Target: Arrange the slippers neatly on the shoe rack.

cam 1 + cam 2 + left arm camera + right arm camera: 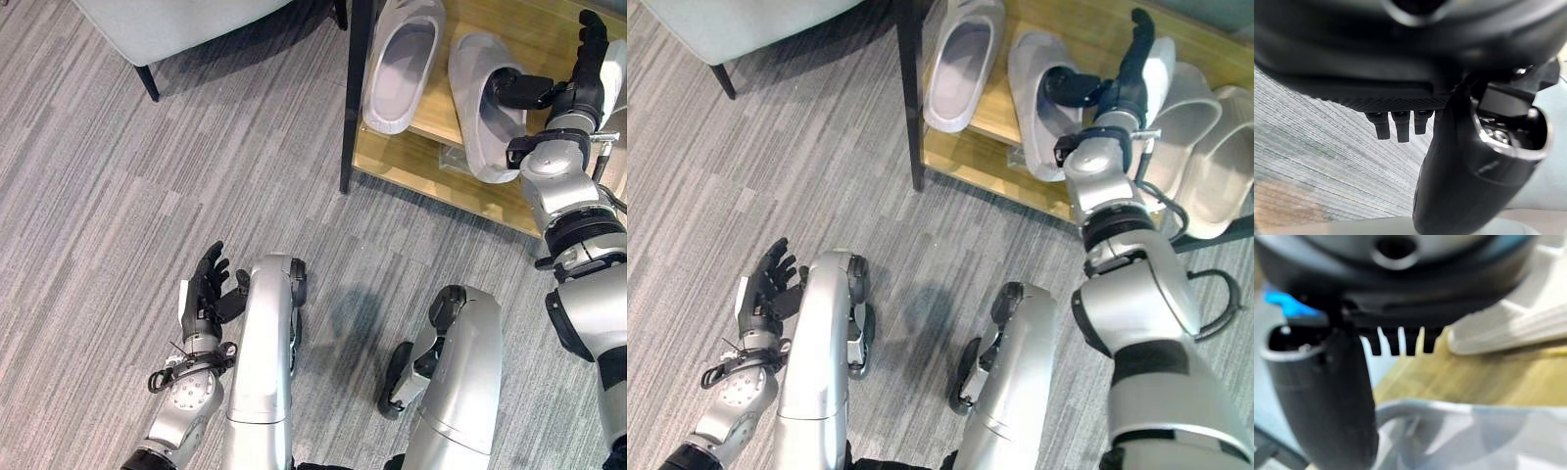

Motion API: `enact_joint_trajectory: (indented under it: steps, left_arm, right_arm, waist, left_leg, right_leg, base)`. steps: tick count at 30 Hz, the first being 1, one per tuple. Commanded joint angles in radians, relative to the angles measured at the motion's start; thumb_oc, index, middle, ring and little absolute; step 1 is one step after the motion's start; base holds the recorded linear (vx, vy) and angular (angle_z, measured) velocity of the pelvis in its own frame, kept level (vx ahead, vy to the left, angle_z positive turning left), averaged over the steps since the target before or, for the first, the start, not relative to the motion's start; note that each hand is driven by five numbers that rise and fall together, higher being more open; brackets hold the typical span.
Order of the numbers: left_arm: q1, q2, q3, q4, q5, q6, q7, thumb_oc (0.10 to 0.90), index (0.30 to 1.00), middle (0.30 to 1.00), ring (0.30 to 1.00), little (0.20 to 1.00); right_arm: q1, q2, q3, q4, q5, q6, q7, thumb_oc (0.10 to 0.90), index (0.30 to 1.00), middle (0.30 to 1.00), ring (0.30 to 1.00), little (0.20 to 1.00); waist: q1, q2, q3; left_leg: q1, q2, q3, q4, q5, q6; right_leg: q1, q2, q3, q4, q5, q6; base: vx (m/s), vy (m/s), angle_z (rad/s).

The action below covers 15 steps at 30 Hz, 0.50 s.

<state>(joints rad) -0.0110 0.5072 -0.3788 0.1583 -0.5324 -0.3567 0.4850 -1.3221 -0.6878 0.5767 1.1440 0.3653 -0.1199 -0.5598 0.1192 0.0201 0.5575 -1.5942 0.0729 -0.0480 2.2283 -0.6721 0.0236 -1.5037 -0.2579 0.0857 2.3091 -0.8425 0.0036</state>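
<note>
Both arms in view, one raised and one low

The right arm reaches forward and up, its right hand with fingers straight and thumb spread sideways. The left arm hangs low at the left side, left hand relaxed, fingers loosely extended and holding nothing.

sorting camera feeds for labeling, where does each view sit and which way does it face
Left eye view: on the head, looking down at the grey carpet and the shoe rack; both arms show.
Right eye view: beside it, same scene; the right hand is at a grey slipper, the left hand open low over the carpet.
Left wrist view: on the left wrist, along straight fingers to carpet.
Right wrist view: on the right wrist, along its fingers to the wooden shelf and the slipper.
Both eye views share the rack.
</note>
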Motion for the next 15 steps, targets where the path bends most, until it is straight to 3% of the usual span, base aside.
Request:
enact_joint_trajectory:
  steps: [1,15]
  left_arm:
    - [-0.011,-0.009,-0.021,-0.075,0.037,-0.048,-0.033,0.800,0.900,0.900,0.900,0.900]
    - [-0.038,-0.033,-0.006,-0.025,0.044,-0.036,-0.036,0.800,0.900,0.900,0.900,0.900]
  right_arm:
    - [-0.071,-0.064,-0.024,-0.173,-0.113,-0.072,-0.100,0.800,0.900,0.900,0.900,0.900]
    - [0.046,-0.084,-0.070,-0.307,-0.122,-0.078,-0.056,0.800,0.900,0.900,0.900,0.900]
  waist:
    - [0.010,-0.008,-0.038]
    - [-0.013,-0.020,-0.038]
  left_leg:
    - [0.024,-0.006,-0.057,0.009,-0.111,-0.007]
    - [0.024,-0.001,-0.053,0.008,-0.108,-0.009]
  right_leg:
    - [-0.053,0.003,0.003,-0.010,0.062,-0.065]
    - [-0.061,0.008,0.009,-0.003,0.061,-0.065]
  base:
    - [0.01,0.004,-0.06]
    - [0.00,0.001,-0.01]
